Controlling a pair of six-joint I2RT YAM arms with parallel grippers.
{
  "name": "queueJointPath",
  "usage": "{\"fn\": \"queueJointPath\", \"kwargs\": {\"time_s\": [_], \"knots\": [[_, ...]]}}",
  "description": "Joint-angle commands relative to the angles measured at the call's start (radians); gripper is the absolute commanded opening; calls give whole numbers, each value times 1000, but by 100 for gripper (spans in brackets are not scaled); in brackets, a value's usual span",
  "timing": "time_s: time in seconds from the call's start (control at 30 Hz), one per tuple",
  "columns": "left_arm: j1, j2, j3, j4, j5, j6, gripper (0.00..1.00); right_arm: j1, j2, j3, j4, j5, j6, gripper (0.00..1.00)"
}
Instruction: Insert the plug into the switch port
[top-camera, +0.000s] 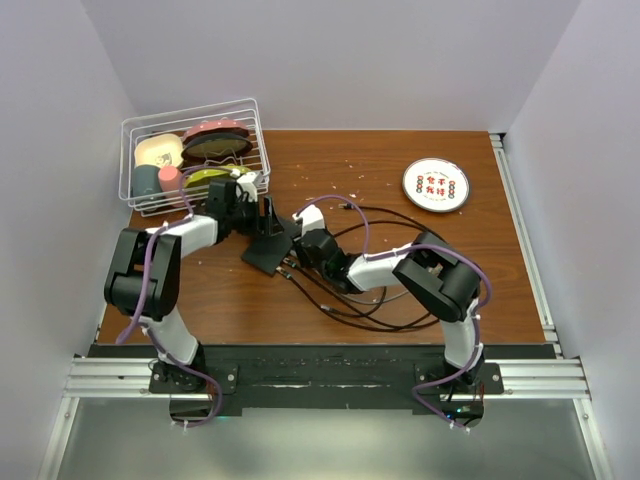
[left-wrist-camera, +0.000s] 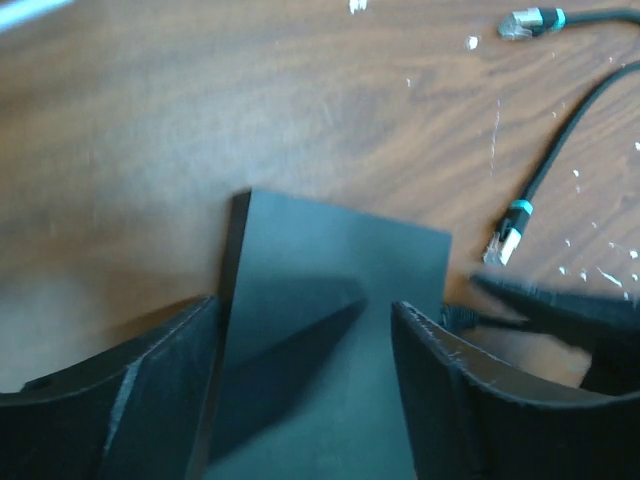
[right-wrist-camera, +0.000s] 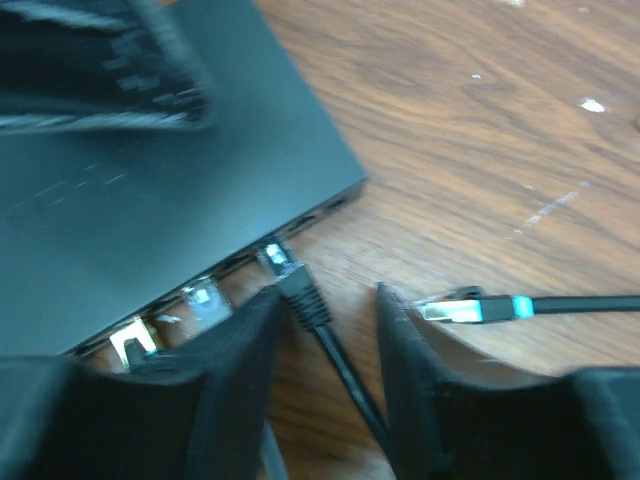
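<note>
Switch (top-camera: 266, 250), a single black box, is seen from above between the left gripper (top-camera: 258, 215) and the right gripper (top-camera: 297, 255), the right nearer its ported edge. From the left wrist, spread fingers (left-wrist-camera: 130, 400) are seen straddling the box unclamped, and two loose teal-banded plugs (left-wrist-camera: 505, 240) are counted. From the right wrist, one plug (right-wrist-camera: 295, 290) is found straight ahead between parted fingers (right-wrist-camera: 230, 380), its long axis run into the switch port (right-wrist-camera: 266, 248), judged seated.

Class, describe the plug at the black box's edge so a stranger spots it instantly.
Find the flat matte-black rectangular box on the brown wooden table. At its near edge, framed by the right gripper, a plug with a plain black boot noses into the switch port. The teal-banded plug beside it lies loose on the wood.
</note>
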Motion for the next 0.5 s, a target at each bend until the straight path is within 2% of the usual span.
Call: {"fn": "queueJointPath", "kwargs": {"time_s": [0.0,0.17,0.43,0.47], "knots": [[-3,-134,-37,-99,-42,-68,77,-16,-77,-14,-12,56,36,52],[13,-269,-77,-92,-117,-71,81,-14,-142,-27,-50,48,44,60],[13,-570,-158,-70,-285,-102,92,-11,-342,-49,-121,-7,49,70],[13,-594,-169,-31,-306,-108,93,-11,-363,-50,-129,-12,49,71]]}}
